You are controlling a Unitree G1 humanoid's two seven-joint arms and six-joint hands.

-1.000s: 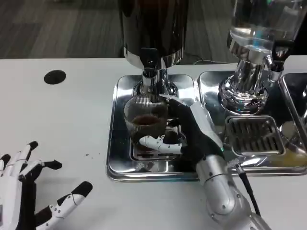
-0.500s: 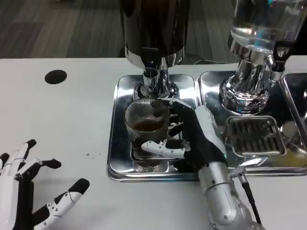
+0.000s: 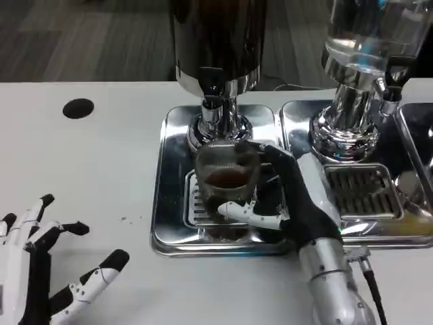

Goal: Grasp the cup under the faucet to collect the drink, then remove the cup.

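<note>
Cup (image 3: 226, 177) holding dark drink is gripped by right hand (image 3: 292, 196); left hand (image 3: 40, 264) hovers spread.

Right hand (image 3: 292, 196): white back plate, black palm and finger bodies, one finger cased in white segments with black gaps. Small green light at wrist edge. Right forearm (image 3: 335, 284): rounded silver metal shell, glossy, with black cable (image 3: 371, 291) running along outer side from small metal connector near wrist. Left hand (image 3: 40, 271): white segmented finger casings, black rounded fingertips, black inner structure between white shells.
</note>
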